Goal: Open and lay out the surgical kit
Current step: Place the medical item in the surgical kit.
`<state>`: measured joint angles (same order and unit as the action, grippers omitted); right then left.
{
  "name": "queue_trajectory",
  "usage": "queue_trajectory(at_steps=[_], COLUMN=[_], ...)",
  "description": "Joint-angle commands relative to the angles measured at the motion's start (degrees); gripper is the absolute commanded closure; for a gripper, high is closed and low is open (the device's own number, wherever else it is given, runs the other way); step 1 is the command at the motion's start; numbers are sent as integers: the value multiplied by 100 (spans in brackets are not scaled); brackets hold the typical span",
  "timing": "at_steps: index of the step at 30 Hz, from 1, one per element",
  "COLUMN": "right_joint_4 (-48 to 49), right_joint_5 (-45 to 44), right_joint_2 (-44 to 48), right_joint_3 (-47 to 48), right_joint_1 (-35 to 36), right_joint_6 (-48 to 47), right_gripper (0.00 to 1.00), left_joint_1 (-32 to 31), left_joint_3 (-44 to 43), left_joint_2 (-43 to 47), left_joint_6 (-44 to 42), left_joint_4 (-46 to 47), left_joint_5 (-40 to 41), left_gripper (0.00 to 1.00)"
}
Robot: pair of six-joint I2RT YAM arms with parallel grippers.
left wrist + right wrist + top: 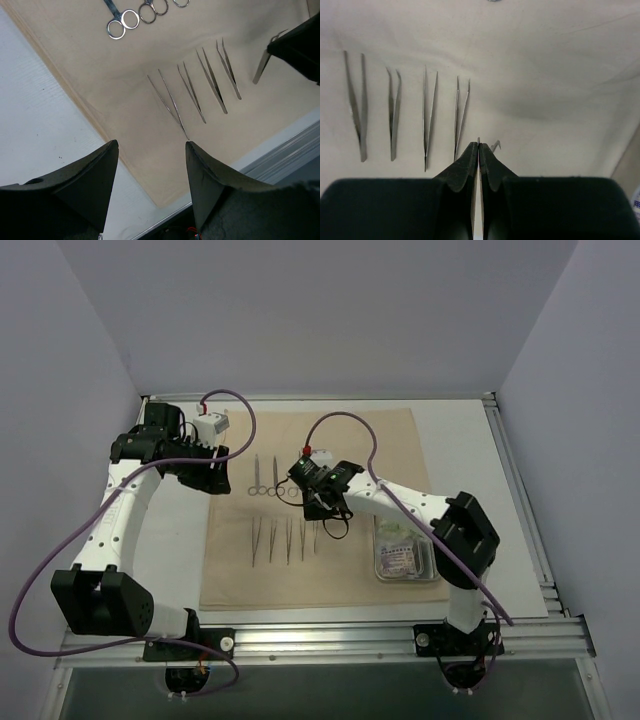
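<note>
The white counter (470,440) carries the beige cloth wrap (380,440), opened into one large sheet lying flat; at the sheet's near right corner sits the rectangular steel tray (405,579), which holds small pale packets (398,558); toward the far left of the sheet, ring-handled clamps (257,475) lie side by side; nearer, four tweezers (288,540) lie in a row, apart from one another. The left fingers (95,170) are spread with nothing between them, above the sheet's left edge; the right fingers (465,160) are pressed together on a thin steel strip (262,67), just beside the row of tweezers.
</note>
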<state>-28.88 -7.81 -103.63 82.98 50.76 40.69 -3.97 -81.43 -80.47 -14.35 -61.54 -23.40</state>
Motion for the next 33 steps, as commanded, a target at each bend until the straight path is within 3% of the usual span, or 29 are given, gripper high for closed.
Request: queue_trajectory(at_steps=[1,17,33], right_joint_4=[14,726,788], right_joint_5=[227,650,720], right_joint_2=[-384,-702,-966], right_joint_3=[280,-475,-388], right_joint_1=[13,-374,-453], right_joint_6=[36,71,-61], right_gripper=[100,100,100], left_joint_1=[10,10,10], left_joint_3=[-119,-136,-154], left_joint_2=[101,22,5], left_joint_6=[-121,-121,-121], left_joint_4=[-7,1,-16], left_joint_5=[-68,-104,-103], left_gripper=[35,35,35])
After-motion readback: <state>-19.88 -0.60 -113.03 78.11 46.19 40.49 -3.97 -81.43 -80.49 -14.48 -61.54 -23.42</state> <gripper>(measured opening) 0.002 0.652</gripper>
